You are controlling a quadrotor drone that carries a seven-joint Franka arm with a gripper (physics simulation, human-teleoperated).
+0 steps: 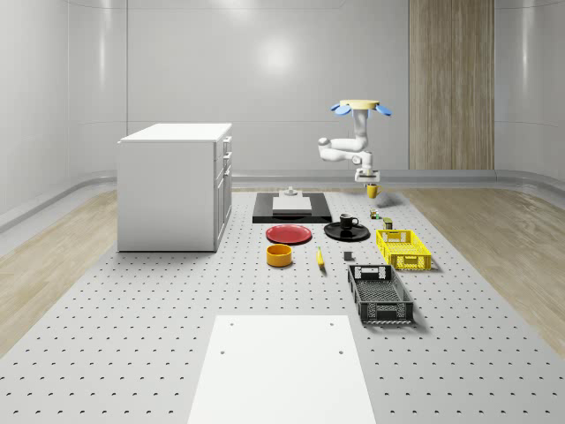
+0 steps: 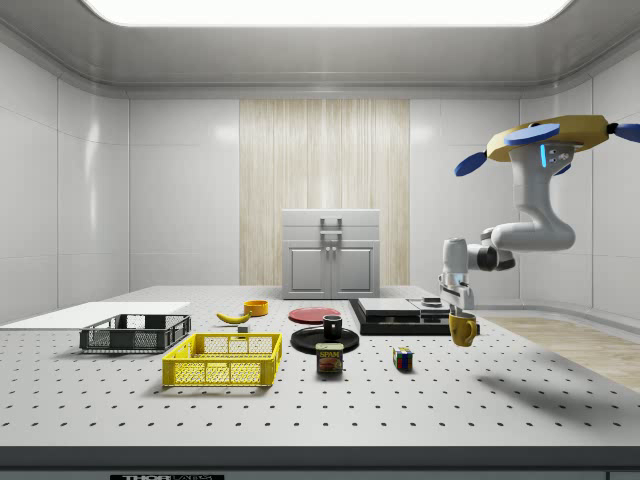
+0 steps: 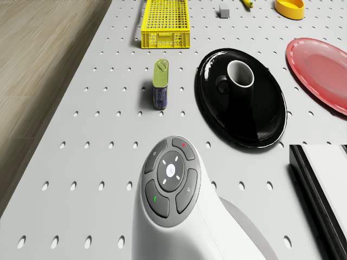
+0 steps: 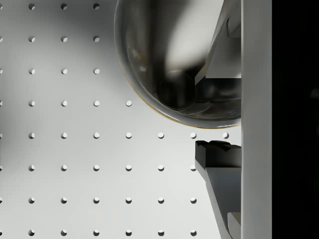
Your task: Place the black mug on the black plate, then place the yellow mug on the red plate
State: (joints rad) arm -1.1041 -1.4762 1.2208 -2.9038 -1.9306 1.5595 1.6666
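Observation:
The drone hovers over the table's back right part in the whole-scene view. Its arm reaches down, and the gripper is shut on the rim of the yellow mug, which hangs upright above the table. In the wrist view one finger is outside the mug wall and the other is inside. The black mug stands on the black plate, nearer the table's front than the gripper. To the whole-scene view's left of the black plate lies the red plate, with nothing on it.
A green can and a puzzle cube lie near the black plate. A yellow crate and a black crate stand toward the front right. An orange bowl, a banana, a black slab and a white cabinet are to the left.

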